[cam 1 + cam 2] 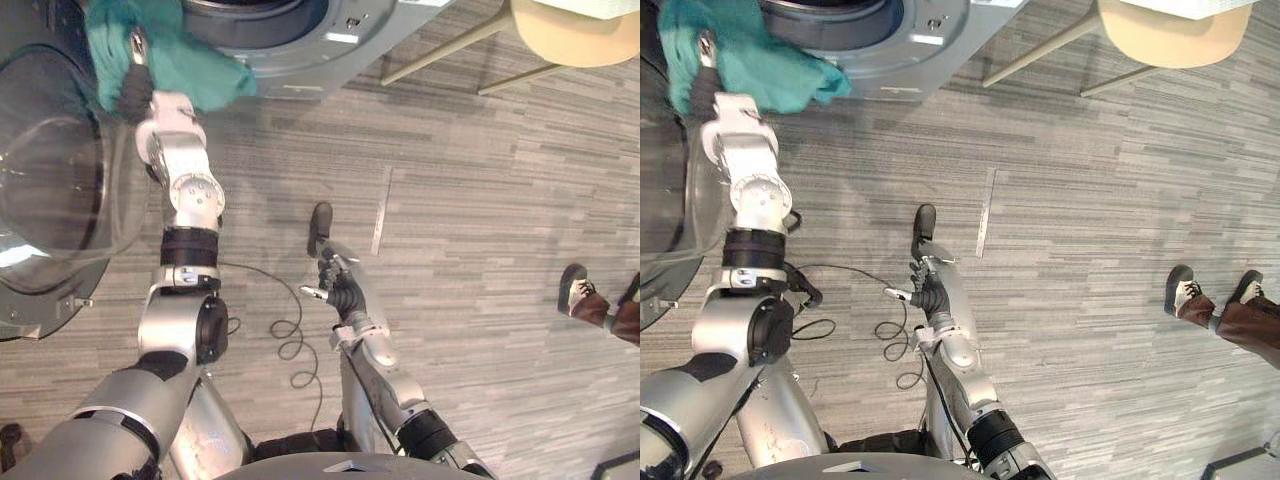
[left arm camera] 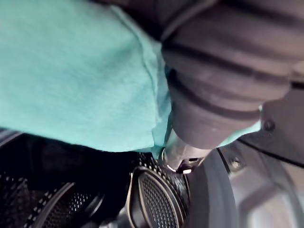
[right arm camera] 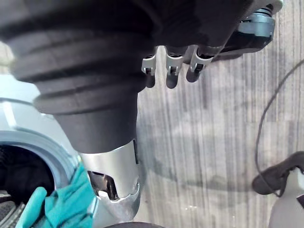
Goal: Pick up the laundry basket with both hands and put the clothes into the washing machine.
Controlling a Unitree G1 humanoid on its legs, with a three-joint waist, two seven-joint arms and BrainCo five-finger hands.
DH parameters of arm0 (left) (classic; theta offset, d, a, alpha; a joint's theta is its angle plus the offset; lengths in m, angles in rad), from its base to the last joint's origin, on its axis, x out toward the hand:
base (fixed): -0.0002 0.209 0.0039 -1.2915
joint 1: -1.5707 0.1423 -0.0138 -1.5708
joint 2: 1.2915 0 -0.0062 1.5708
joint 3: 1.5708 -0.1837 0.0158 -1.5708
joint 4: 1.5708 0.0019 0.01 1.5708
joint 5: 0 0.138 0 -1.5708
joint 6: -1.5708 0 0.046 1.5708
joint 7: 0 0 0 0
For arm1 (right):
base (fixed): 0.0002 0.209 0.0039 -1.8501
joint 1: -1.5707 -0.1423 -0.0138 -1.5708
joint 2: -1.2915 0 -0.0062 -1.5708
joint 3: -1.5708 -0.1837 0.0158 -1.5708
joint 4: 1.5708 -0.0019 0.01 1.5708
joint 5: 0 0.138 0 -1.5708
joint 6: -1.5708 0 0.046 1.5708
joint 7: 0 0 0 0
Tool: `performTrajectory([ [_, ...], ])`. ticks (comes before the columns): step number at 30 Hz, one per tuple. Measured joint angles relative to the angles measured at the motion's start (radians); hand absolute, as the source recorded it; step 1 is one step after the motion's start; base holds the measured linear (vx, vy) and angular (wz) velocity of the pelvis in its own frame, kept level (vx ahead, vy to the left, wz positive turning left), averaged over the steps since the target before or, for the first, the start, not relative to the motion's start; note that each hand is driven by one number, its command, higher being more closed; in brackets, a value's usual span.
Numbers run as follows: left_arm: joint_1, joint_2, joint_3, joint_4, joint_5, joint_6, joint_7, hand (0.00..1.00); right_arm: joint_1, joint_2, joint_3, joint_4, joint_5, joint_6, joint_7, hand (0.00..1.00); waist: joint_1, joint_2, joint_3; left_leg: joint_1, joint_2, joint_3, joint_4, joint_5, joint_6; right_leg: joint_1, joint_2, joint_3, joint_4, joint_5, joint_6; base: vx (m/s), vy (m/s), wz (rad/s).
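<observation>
as teal cloth [image 1: 200,72] drapes left hand [image 1: 133,92] at washer [image 1: 300,45] | right hand [image 1: 343,290] relaxed

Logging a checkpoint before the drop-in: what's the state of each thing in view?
Washing machine door: swung open.
Drum: mouth uncovered, dark inside.
Teal cloth: bunched at the drum mouth, draped on the left hand, not clearly inside.
Right hand: open, empty, away from the machine.

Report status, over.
Left hand up at the washer opening, teal cloth draped over it. Right hand open, empty, low over the floor. Washer door swung open; a person's shoes far right, apart.
</observation>
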Motion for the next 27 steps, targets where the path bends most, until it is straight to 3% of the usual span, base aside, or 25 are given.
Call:
performTrajectory([
  [7,-0.153,0.083,-0.08,-0.022,-0.079,-0.01,-0.003,1.0,0.081,0.001,-0.006,-0.153,0.091,-0.026,0.004,0.0,-0.026,0.0,0.0,-0.144,0.021,-0.04,0.054,-0.005,0.008,-0.108,0.001,-0.018,0.027,0.004,-0.005,-0.03,0.039,-0.02],
  [13,-0.289,0.09,-0.193,-0.074,-0.107,-0.038,0.001,1.0,0.142,0.002,-0.024,-0.269,0.155,-0.021,0.02,0.0,-0.043,0.0,0.0,-0.224,0.024,-0.048,0.087,-0.012,0.015,-0.188,-0.005,-0.014,0.064,0.001,-0.004,-0.01,0.031,-0.01],
  [19,-0.417,0.092,-0.314,-0.145,-0.063,-0.045,0.009,1.0,0.046,-0.029,-0.206,-0.226,0.177,-0.038,0.038,0.0,-0.049,0.001,0.001,-0.317,0.043,-0.045,0.14,-0.029,0.027,-0.292,0.0,0.008,0.1,0.003,-0.006,-0.03,0.01,-0.11],
  [22,-0.434,0.095,-0.369,-0.144,0.039,-0.029,0.046,1.0,0.058,-0.087,-0.228,-0.211,0.185,-0.039,0.034,0.0,-0.058,0.002,0.001,-0.331,0.048,-0.037,0.142,-0.031,0.027,-0.318,0.0,0.019,0.1,0.006,-0.006,-0.03,0.004,-0.08],
  [25,-0.464,0.147,-0.433,-0.144,0.387,0.051,0.145,1.0,0.073,-0.094,-0.236,-0.23,0.217,-0.049,0.048,0.0,-0.05,0.003,0.002,-0.345,0.055,-0.025,0.137,-0.03,0.026,-0.342,0.006,0.023,0.095,0.009,-0.01,-0.03,0.003,-0.08],
  [26,-0.483,0.188,-0.466,-0.14,0.582,0.11,0.19,1.0,0.081,-0.107,-0.237,-0.235,0.241,-0.06,0.058,0.0,-0.042,0.003,0.002,-0.353,0.055,-0.02,0.135,-0.03,0.026,-0.354,0.007,0.026,0.092,0.014,-0.011,-0.02,0.005,-0.04],
  [27,-0.504,0.22,-0.497,-0.131,0.702,0.155,0.21,1.0,0.088,-0.12,-0.237,-0.241,0.264,-0.063,0.072,0.0,-0.037,0.005,0.003,-0.363,0.055,-0.021,0.135,-0.03,0.026,-0.361,0.008,0.025,0.09,0.015,-0.011,-0.02,0.011,-0.03],
])
